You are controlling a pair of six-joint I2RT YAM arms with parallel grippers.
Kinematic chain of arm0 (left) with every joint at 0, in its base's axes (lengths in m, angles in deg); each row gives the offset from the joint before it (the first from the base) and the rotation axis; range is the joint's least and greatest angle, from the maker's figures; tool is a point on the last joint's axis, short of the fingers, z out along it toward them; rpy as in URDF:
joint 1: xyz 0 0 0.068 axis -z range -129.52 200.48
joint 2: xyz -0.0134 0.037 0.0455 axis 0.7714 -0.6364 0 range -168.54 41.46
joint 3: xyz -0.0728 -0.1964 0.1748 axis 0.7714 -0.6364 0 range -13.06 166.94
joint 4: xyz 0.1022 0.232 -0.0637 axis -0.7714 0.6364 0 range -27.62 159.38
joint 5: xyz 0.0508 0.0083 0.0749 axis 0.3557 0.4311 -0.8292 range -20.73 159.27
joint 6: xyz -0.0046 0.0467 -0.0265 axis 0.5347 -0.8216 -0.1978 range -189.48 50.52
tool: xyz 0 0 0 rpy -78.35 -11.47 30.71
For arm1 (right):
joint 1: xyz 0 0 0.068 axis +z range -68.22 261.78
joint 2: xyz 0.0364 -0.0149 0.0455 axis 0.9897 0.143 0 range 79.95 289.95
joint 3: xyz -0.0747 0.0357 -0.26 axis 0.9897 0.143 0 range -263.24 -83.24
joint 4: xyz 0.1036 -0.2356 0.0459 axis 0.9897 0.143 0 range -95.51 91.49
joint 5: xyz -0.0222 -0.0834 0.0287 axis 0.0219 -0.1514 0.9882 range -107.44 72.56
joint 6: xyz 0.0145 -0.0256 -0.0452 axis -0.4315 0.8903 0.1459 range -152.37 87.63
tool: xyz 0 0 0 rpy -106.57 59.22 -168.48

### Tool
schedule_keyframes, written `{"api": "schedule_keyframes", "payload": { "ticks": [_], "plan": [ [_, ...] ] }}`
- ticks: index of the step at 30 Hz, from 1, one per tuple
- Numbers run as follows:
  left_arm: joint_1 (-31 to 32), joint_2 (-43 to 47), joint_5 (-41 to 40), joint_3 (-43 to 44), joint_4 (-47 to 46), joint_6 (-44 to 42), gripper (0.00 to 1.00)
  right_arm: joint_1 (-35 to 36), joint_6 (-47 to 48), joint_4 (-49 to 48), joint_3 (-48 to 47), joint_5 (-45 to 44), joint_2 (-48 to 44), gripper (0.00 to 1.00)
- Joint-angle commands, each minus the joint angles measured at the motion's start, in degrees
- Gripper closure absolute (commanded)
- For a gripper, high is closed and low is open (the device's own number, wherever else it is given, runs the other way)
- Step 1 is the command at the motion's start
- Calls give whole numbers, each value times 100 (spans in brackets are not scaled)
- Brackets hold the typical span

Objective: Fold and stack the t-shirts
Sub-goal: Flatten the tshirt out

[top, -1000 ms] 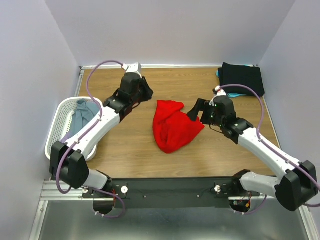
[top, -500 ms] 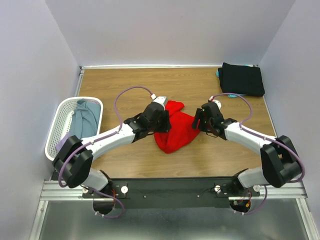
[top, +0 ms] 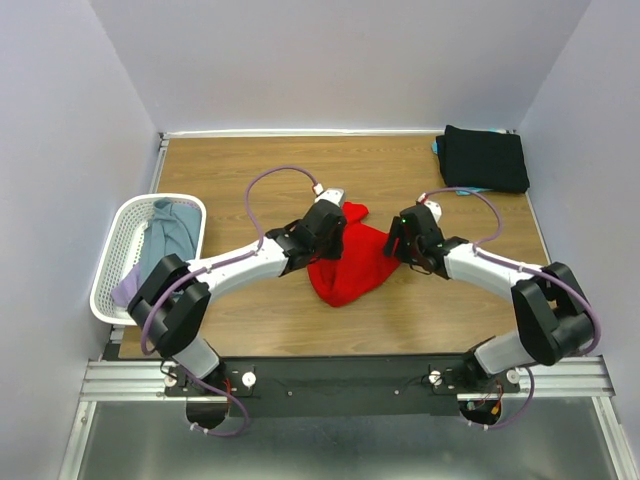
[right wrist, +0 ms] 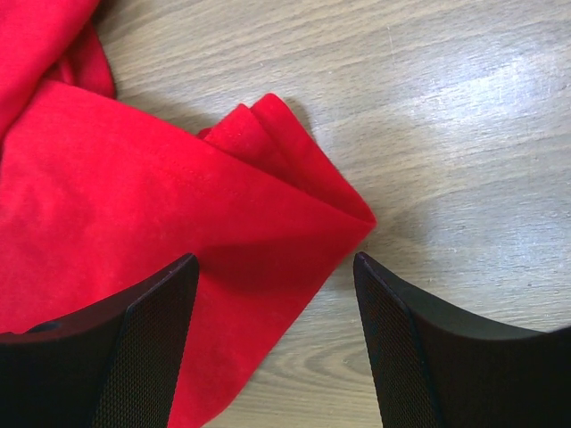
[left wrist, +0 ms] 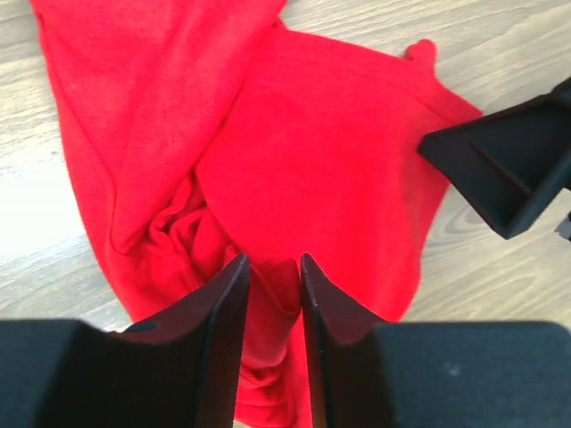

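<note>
The red t-shirt (top: 345, 265) lay bunched and part-folded near the middle of the wooden table (top: 250, 165), between your two arms. Your left gripper (left wrist: 275, 264) sat low over the shirt's left side. Its fingers were only a thin slit apart, with a ridge of red cloth showing in that slit (whether you had it pinched or merely sat over it, I could not tell from the wrist view). Your right gripper (right wrist: 277, 260) stood with jaws wide apart, straddling the shirt's right-hand corner. That corner was doubled over and lay flat on the wood, gripped by neither finger. From above, both grippers met the upper half of the shirt, one on each side, near each other. At the far right corner of the table you had a black t-shirt (top: 485, 158) folded square, with a sliver of a teal t-shirt (top: 438, 146) peeking from under it. The white mesh basket (top: 115, 235) stood at the left edge, well apart from the red shirt, with a grey-blue t-shirt (top: 165, 235) slumped inside.
</note>
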Motion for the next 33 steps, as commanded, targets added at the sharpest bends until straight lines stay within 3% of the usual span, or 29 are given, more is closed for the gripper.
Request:
{"api": "schedule_keyframes", "payload": {
  "ticks": [1,4,9,11,12,16,17,25,33],
  "plan": [
    [21,-165,-339,186,164,-111,65,-8,-129,-157,124,-361,153,23],
    [21,-253,-480,169,235,-103,69,-8,-137,-219,89,-441,328,23],
    [4,-244,-647,282,401,-102,100,-8,-85,-430,-16,-432,627,25],
    [-5,-166,-708,353,446,-164,100,-17,-41,-474,-130,-476,706,39],
    [-49,-87,-709,379,489,-181,100,-43,-15,-465,-166,-458,742,57],
    [-329,202,-612,414,577,-269,100,-122,38,-457,-368,-301,514,96],
    [-409,282,-586,423,595,-287,100,-157,64,-404,-403,-231,409,100],
    [-1524,1467,-164,730,841,-690,100,-193,363,737,-1666,-484,-1241,100],
    [-1965,2260,-365,1801,1254,-788,100,-202,732,1143,-2986,-581,-2157,100]
  ]
}}
